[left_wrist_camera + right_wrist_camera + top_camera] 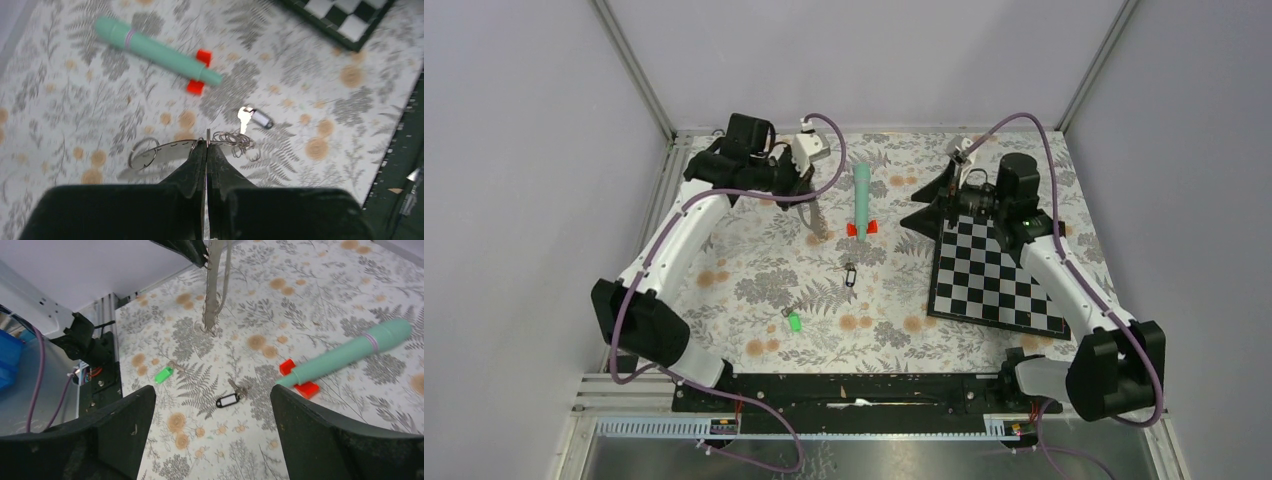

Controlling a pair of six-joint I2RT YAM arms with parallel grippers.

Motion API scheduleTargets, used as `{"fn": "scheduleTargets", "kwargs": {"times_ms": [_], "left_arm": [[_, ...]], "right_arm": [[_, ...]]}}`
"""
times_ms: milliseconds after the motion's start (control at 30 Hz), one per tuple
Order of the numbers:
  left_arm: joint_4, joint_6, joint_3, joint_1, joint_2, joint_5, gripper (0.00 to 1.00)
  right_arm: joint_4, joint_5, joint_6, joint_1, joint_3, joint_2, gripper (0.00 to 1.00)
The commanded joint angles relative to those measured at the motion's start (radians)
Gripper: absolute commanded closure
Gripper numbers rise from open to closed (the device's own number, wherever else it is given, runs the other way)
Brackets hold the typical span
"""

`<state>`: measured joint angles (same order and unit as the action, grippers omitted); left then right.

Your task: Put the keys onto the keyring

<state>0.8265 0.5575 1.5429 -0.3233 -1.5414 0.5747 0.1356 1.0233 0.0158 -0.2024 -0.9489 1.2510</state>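
Top view: left arm reaches far and left, elbow out, wrist turned in toward the table middle. Left gripper points down, and the keyring hangs from it as a thin strap. Can't tell from here how the jaws stand. Right arm is folded over the checkerboard, with the right gripper aimed left across the floral cloth. Both keys lie loose on the table. The dark key is near the centre, and the green-headed key is nearer the bases, to its left. Both are apart from the keyring. The teal stick lies just beyond the dark key.

Left wrist: this view settles the left gripper. Its fingers are pressed together, pinching the keyring, which shows edge-on with a ring at one end and a tangle of wire loops at the other. Dark key lies on the cloth beyond, close to the loops in frame; can't tell whether they touch. Teal stick is further out, and a checkerboard corner shows top right.

Right wrist: right gripper is spread wide and holds nothing, raised above the cloth. Here the keyring shows hanging full length from the left gripper, lower end down at the table. Green-headed key and dark key lie well apart, and the teal stick is to the right.
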Motion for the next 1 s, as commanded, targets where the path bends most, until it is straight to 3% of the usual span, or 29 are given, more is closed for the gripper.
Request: {"fn": "scheduleTargets", "kwargs": {"times_ms": [0, 300, 467, 633, 967], "left_arm": [[0.023, -0.043, 0.066, -0.076, 0.044, 0.203, 1.00], [-0.067, -0.106, 0.045, -0.235, 0.039, 0.281, 1.00], [-0.108, -0.134, 0.026, -0.272, 0.023, 0.319, 1.00], [-0.137, -0.150, 0.011, -0.297, 0.007, 0.331, 1.00], [-0.202, -0.214, -0.020, -0.304, 0.007, 0.312, 1.00]], "right_arm": [[0.169, 0.113, 0.067, -0.054, -0.058, 0.041, 0.12], [0.154, 0.201, 0.036, -0.140, -0.095, 0.074, 0.41], [-0.005, 0.202, -0.134, -0.163, -0.109, 0.049, 0.54], [-0.082, 0.193, -0.226, -0.178, -0.114, 0.034, 0.60], [-0.123, 0.176, -0.287, -0.198, -0.084, 0.007, 0.62]]}}
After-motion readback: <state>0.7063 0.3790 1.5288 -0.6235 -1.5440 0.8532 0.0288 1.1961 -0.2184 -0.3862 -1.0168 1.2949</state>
